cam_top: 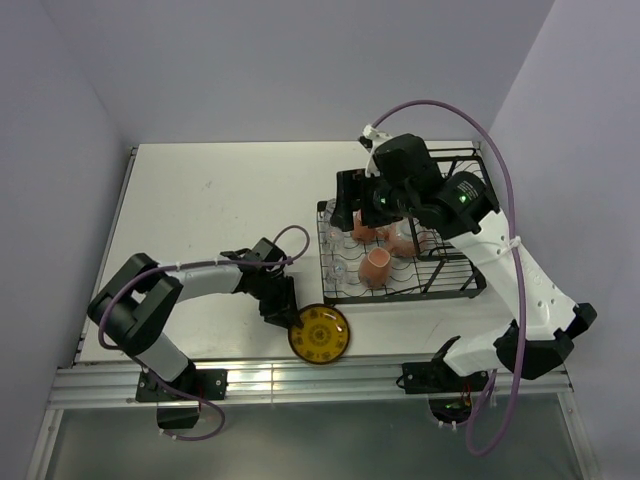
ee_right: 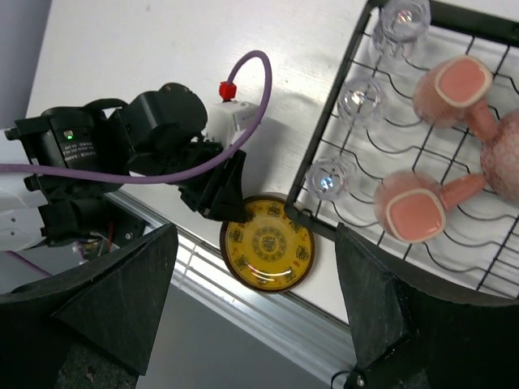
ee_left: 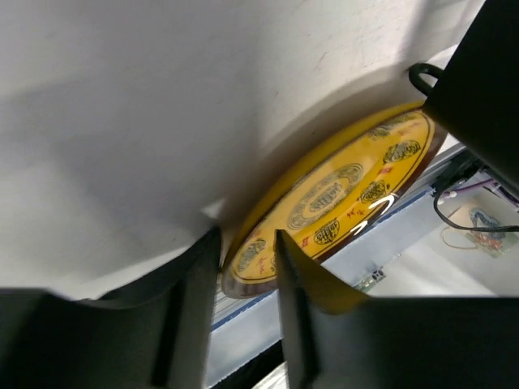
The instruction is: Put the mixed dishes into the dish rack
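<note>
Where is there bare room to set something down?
Bare: the white tabletop left of the dish rack, beyond the left arm. Crowded: the rack's tray of glasses and mugs, and the near edge by the yellow plate.

White table (cam_top: pixel 220 200), pale walls (cam_top: pixel 300 60)
An aluminium rail (cam_top: pixel 320 383) runs along its six o'clock edge; walls stand at nine, twelve, three.
</note>
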Available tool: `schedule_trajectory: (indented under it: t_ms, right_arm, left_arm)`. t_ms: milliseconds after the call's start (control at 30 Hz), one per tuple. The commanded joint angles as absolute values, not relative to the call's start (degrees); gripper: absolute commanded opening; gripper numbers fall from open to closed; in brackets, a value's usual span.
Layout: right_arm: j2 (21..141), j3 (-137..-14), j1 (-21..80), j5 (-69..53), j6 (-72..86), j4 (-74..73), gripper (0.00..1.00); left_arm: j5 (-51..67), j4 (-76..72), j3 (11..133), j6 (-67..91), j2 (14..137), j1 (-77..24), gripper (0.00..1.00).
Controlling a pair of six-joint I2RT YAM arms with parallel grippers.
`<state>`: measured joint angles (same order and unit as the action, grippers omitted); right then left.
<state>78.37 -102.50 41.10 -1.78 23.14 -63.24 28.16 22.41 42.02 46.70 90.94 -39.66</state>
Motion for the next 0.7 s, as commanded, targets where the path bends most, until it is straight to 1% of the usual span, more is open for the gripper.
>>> schedule_trajectory:
  t_ms: [0, 133, 167, 200, 267, 300, 333, 467, 567, 667]
  right_arm:
    - [75.1, -101.0, 39.9, -2.2, 23.7, -64.0, 0.85]
    - [72.9, -99.1, 39.0, -2.1, 23.6, -64.2, 0.85]
    - [72.1, -98.6, 38.8, -2.1, 23.5, -64.2, 0.85]
    - [71.7, -97.7, 38.6, -2.3, 23.6, -64.0, 0.85]
    - [70.8, -96.7, 38.5, -2.7, 23.6, -63.6, 0.85]
    - [70.3, -96.3, 38.4, -2.8, 23.7, -63.5, 0.85]
    - [70.1, -95.3, 38.4, -3.0, 24.0, -63.2, 0.85]
    - [68.6, -93.3, 38.4, -4.1, 24.3, -62.7, 0.85]
    - [67.8, -92.6, 38.4, -4.8, 24.1, -62.8, 0.84]
    - [67.6, -92.0, 38.4, -7.7, 22.7, -62.8, 0.82]
  left_arm:
    - [23.6, 19.0, 41.7, 45.4, 95.3, -41.0, 0.38]
    - [23.1, 18.7, 39.8, 46.1, 95.5, -41.8, 0.27]
    - [22.9, 18.6, 39.4, 46.1, 95.1, -42.0, 0.23]
    - [22.6, 18.5, 38.3, 46.4, 94.3, -42.4, 0.21]
    - [22.3, 18.5, 37.3, 46.6, 93.3, -42.6, 0.08]
    - [22.2, 18.3, 36.2, 46.8, 92.6, -42.9, 0.03]
    - [22.2, 17.9, 35.7, 47.0, 92.3, -43.0, 0.0]
    - [22.5, 18.2, 34.2, 48.1, 88.9, -43.9, 0.0]
    - [22.5, 20.4, 34.1, 49.5, 82.5, -44.6, 0.0]
    - [22.1, 24.2, 34.5, 51.3, 72.9, -45.3, 0.0]
